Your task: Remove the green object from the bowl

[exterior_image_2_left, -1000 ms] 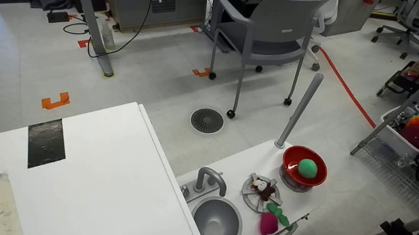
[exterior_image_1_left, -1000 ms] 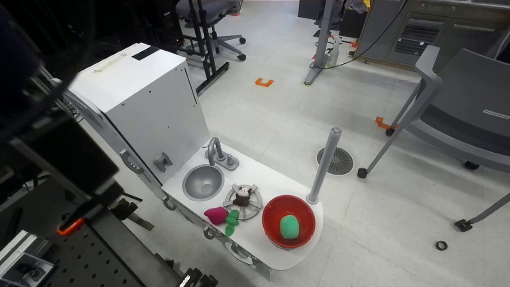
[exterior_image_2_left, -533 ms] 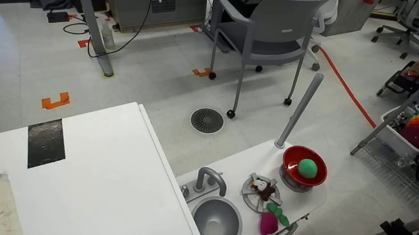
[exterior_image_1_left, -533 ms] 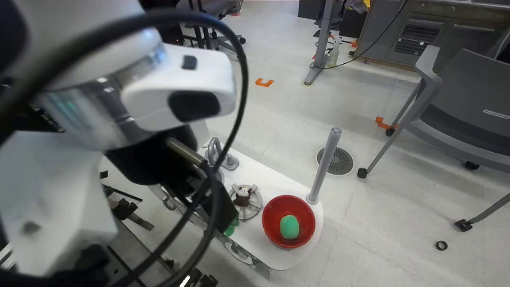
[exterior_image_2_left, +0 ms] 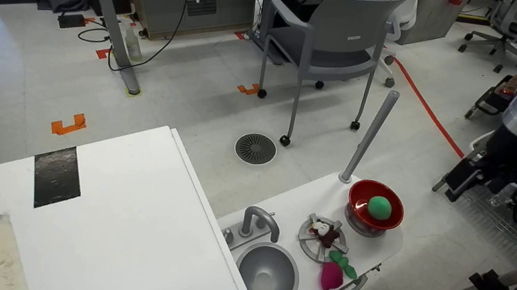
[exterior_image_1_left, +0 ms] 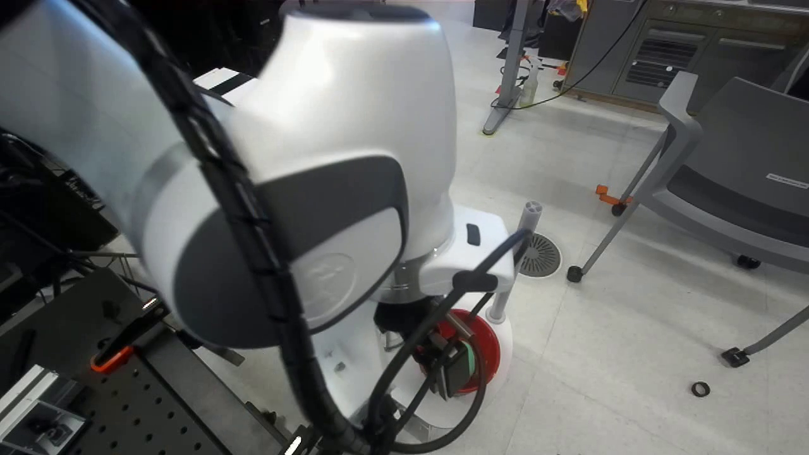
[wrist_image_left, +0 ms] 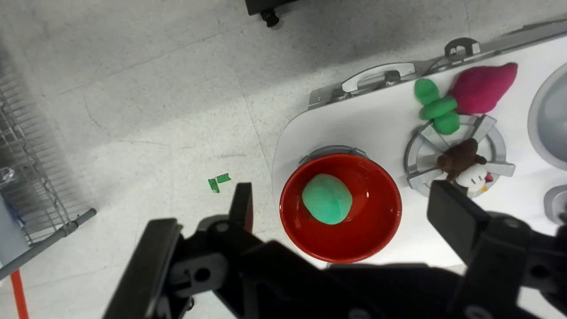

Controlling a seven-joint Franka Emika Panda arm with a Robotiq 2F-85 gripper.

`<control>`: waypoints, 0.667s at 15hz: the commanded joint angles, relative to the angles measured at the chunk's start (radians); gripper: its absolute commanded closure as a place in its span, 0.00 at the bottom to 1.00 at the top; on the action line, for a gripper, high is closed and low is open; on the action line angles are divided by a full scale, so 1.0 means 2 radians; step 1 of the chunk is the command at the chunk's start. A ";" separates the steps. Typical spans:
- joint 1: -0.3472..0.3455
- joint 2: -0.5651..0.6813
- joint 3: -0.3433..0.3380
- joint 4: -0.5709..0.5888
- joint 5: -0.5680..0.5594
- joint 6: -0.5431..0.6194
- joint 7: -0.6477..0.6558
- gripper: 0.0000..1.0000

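The green object (wrist_image_left: pixel 328 199) is a light-green roundish lump. It lies inside the red bowl (wrist_image_left: pixel 372 226), slightly left of the bowl's centre in the wrist view. In an exterior view the lump (exterior_image_2_left: pixel 379 208) shows fully in the bowl (exterior_image_2_left: pixel 357 215); there my gripper (exterior_image_2_left: pixel 456 188) hangs higher and to the right, apart from both. My gripper (wrist_image_left: pixel 343 197) is wide open and empty. Its fingers show on either side of the bowl in the wrist view, which looks down from above. In an exterior view my arm and gripper cover part of the bowl (exterior_image_1_left: pixel 488 344) and most of the lump (exterior_image_1_left: pixel 471 359).
The bowl stands on a white toy-kitchen counter (wrist_image_left: pixel 354 124). Nearby are a burner ring (wrist_image_left: pixel 412 153) with a brown-and-white toy (wrist_image_left: pixel 460 161), a magenta-and-green plush (wrist_image_left: pixel 483 88) and a grey sink (exterior_image_2_left: pixel 267 278). A grey post (exterior_image_2_left: pixel 370 135) rises beside the bowl. A white cabinet (exterior_image_2_left: pixel 118 226) stands at the sink end.
My arm has swung into both exterior views and moved toward the bowl. The gripper now overlaps the bowl in an exterior view. The bowl and green object have not moved.
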 commanded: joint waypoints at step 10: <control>0.004 0.322 -0.019 0.344 0.109 -0.055 0.070 0.00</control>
